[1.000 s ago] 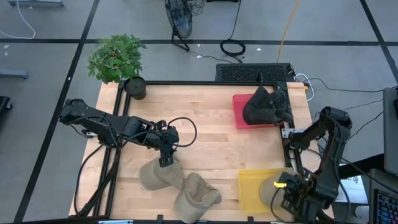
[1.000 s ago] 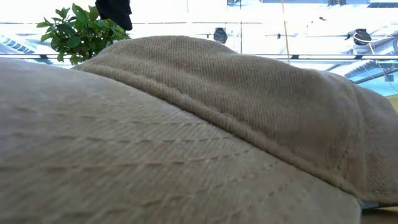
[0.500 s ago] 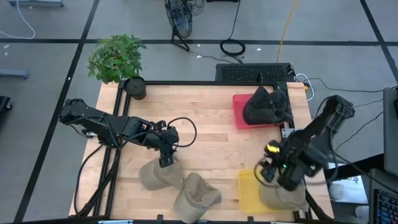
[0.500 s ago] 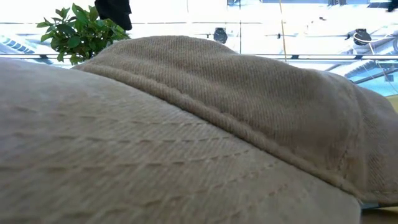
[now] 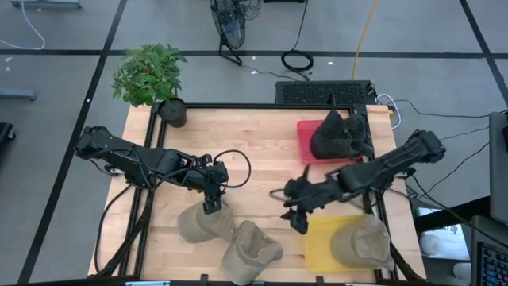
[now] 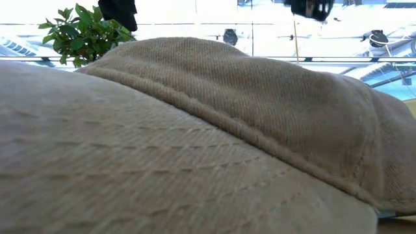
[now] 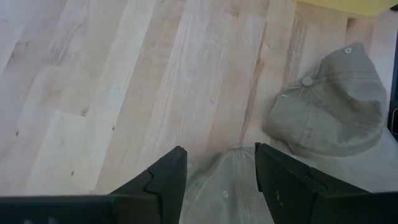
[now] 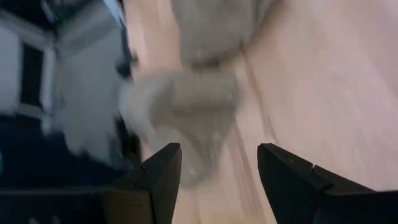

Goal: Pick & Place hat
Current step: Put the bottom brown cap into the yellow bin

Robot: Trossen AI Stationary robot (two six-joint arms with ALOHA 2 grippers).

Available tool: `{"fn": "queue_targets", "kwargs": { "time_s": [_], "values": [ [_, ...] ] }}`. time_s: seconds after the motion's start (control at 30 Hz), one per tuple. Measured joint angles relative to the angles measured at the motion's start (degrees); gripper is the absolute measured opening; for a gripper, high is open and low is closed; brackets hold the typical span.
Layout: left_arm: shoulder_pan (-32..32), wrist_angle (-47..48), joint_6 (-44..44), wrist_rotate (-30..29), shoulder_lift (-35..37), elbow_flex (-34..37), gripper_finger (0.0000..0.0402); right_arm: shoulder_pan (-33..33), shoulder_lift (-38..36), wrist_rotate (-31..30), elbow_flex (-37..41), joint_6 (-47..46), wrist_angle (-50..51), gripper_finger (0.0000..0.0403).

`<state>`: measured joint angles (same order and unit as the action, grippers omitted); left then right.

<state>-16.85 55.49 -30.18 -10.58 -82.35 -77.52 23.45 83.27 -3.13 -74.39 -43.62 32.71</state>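
High view: right pincer open, outstretched mid-table; left pincer open over tan hat.

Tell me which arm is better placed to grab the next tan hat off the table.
Left. The left gripper hangs open right over the nearest tan hat; the right gripper, also open, is over bare table beside the yellow tray.

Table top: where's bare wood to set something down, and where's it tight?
Free: the middle of the table, between the plant pot and the red tray. Tight: the near edge with two tan hats, left gripper over them; right gripper beside the yellow tray, which holds another tan hat.
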Motion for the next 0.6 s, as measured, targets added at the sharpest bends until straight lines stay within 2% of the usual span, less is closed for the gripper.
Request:
{"fn": "queue_targets", "kwargs": {
  "time_s": [0.13, 0.6],
  "values": [
    [-0.2, 0.0, -0.4, 0.1, 0.0, 0.0, 0.0188, -0.3, 4.8, 3.3, 0.1, 5.0, -0.4, 0.0196],
    [-0.1, -2.1, -0.5, 0.1, 0.0, 0.0, 0.0188, -4.4, 10.4, 1.7, 0.1, 13.0, -8.0, 0.0196]
  ]
}}
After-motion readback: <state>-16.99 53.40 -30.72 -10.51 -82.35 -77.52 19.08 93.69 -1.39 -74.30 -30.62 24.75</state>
